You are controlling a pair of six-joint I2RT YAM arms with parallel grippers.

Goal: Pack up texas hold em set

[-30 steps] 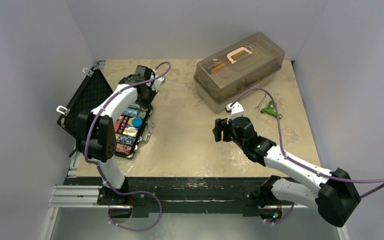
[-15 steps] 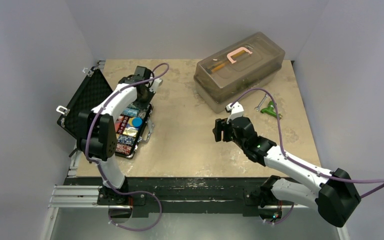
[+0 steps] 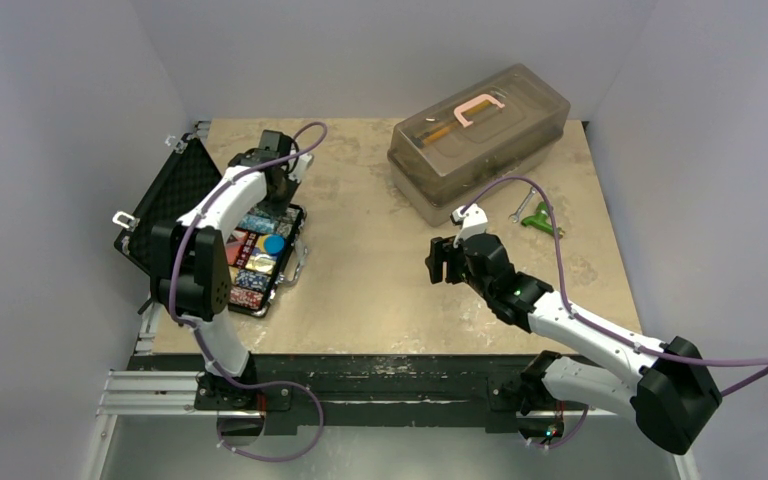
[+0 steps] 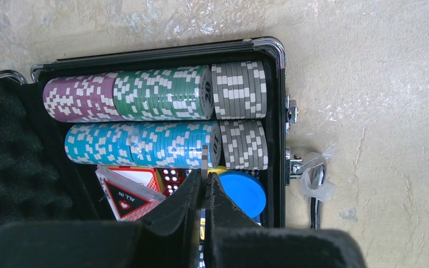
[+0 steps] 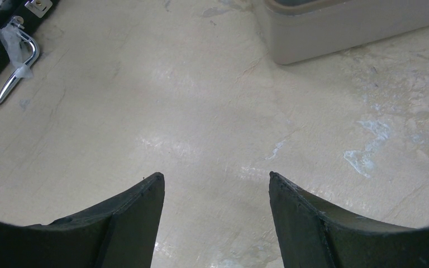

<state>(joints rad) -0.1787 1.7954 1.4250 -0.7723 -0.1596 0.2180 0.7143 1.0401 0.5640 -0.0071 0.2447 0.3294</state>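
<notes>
The texas hold em set's black case [image 3: 298,222] lies open at the table's left, its foam lid [image 3: 165,205] propped up. In the left wrist view, purple [image 4: 78,99], green [image 4: 162,94], cyan [image 4: 139,144] and grey chips [image 4: 239,89] fill its rows. Below them lie a blue disc [image 4: 243,190], a triangular token [image 4: 125,195] and red dice [image 4: 171,180]. My left gripper [image 4: 205,177] hangs over the case, shut on a single grey chip [image 4: 204,159] held edge-on. Over bare table at centre right, my right gripper [image 5: 215,181] is open and holds nothing.
A translucent grey tub [image 3: 480,140] with a pink handle [image 3: 478,107] on its lid stands at the back right. A green-handled tool [image 3: 538,220] and a wrench [image 3: 522,205] lie beside it. The case's metal handle [image 5: 11,72] sticks out toward the table's middle.
My left gripper has shifted slightly left over the far end of the case, still shut on the chip. The right arm has not moved.
</notes>
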